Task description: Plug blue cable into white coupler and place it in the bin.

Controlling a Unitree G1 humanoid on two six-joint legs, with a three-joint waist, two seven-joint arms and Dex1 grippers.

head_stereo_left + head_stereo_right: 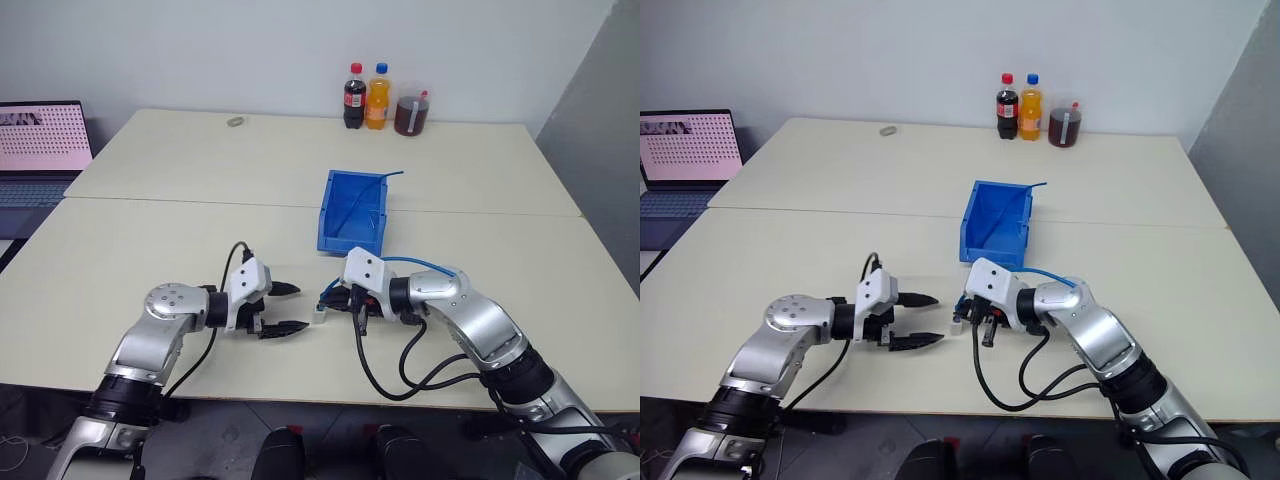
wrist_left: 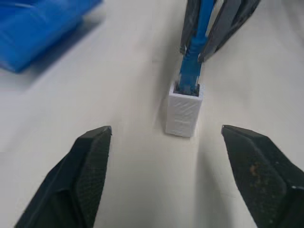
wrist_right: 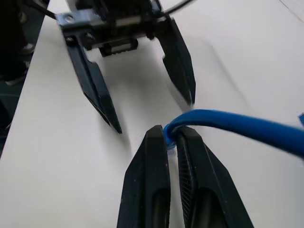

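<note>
The white coupler [image 2: 183, 111] sits on the end of the blue cable [image 2: 194, 66], whose plug is inside its socket. My right gripper [image 3: 171, 133] is shut on the cable just behind the plug, and the cable [image 1: 425, 265] curves back over my right wrist. My left gripper [image 1: 288, 308] is open, with its fingers [image 2: 90, 175] on either side of the coupler [image 1: 320, 315] and a short way from it, touching nothing. The blue bin [image 1: 335, 215] stands just beyond both grippers, with a thin blue line across its inside.
Two drink bottles [image 1: 366, 96] and a dark jar [image 1: 410, 113] stand at the table's far edge. A laptop [image 1: 40, 135] is at the far left. Black arm cables [image 1: 400, 375] loop over the table's front edge below my right arm.
</note>
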